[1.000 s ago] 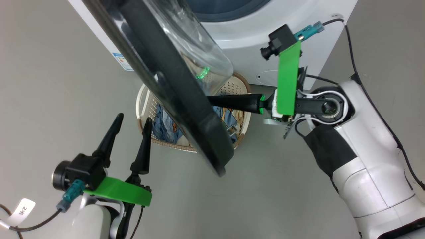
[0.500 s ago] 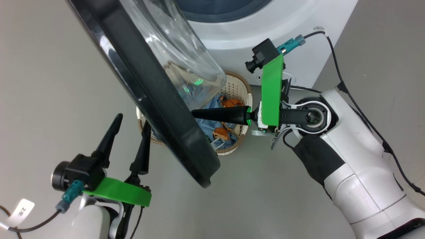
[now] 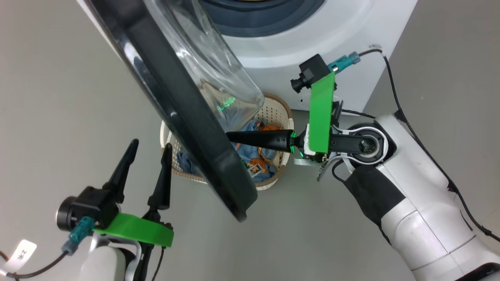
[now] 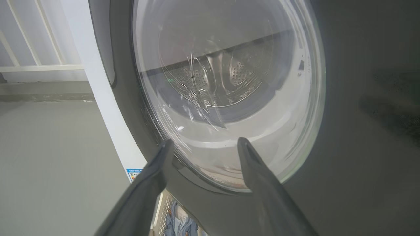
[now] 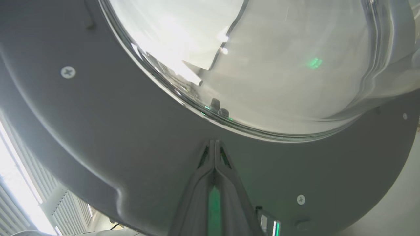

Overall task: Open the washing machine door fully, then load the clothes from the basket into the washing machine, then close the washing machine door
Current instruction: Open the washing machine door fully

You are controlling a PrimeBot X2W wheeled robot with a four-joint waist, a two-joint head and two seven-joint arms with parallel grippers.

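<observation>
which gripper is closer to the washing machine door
Right. The right gripper, shut, has its tips at the inner face of the washing machine door. The left gripper is open on the door's outer side, apart from it.

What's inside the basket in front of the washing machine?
Light-blue clothes with orange-brown prints lie in the basket. The open door covers its middle, so how much more is in there cannot be seen.
</observation>
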